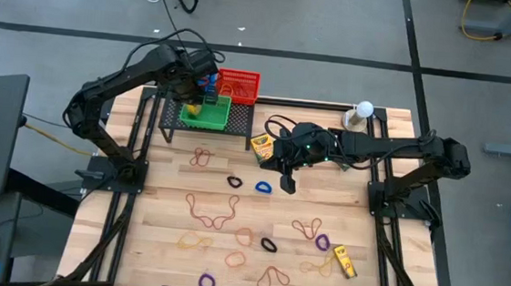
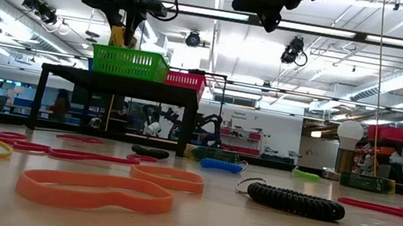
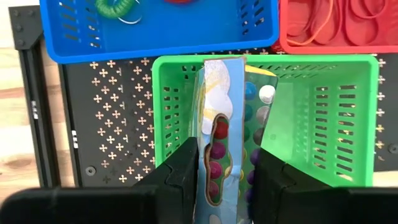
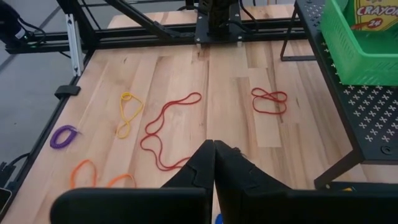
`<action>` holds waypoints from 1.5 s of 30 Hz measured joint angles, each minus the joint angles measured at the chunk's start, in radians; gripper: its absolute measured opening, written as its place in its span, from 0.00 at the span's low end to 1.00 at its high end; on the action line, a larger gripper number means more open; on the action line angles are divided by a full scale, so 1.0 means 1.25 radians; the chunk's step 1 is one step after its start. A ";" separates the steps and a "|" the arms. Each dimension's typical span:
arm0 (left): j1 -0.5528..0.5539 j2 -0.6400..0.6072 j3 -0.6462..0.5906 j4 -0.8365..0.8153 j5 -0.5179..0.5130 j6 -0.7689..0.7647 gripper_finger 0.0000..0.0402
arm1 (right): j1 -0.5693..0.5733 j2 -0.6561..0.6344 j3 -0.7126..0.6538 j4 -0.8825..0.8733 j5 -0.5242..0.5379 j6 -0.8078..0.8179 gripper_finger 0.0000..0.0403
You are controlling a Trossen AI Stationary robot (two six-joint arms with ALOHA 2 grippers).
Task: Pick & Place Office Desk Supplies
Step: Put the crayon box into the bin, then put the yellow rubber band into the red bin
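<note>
Wooden table boards (image 1: 160, 199) are carrying many scattered rubber bands (image 1: 212, 211) in the high view, and a crayon box (image 1: 344, 260) is lying near the right front corner. The left gripper (image 1: 207, 86) is hanging over the green basket (image 1: 214, 116); the right gripper (image 1: 286, 184) is hovering mid-table. In the left wrist view, its fingers (image 3: 186, 168) are gripping a second crayon box (image 3: 224, 130) above this basket. In the right wrist view, the fingers (image 4: 202, 165) are pressing together, holding nothing.
</note>
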State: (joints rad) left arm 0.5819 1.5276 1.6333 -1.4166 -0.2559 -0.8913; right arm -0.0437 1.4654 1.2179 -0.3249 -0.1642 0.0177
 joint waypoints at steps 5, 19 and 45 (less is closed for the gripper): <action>0.000 0.000 0.000 -0.004 -0.003 -0.005 0.26 | 0.000 0.000 0.000 0.000 0.000 -0.006 0.03; -0.001 0.000 -0.040 0.009 0.016 -0.037 0.27 | 0.000 0.000 0.000 0.008 0.000 -0.006 0.03; -0.013 -0.007 0.110 -0.110 -0.061 0.174 0.54 | 0.000 0.000 0.000 0.011 -0.012 0.002 0.03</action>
State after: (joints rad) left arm 0.5663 1.5188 1.7710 -1.5537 -0.3323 -0.6742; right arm -0.0437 1.4658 1.2179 -0.3109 -0.1796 0.0206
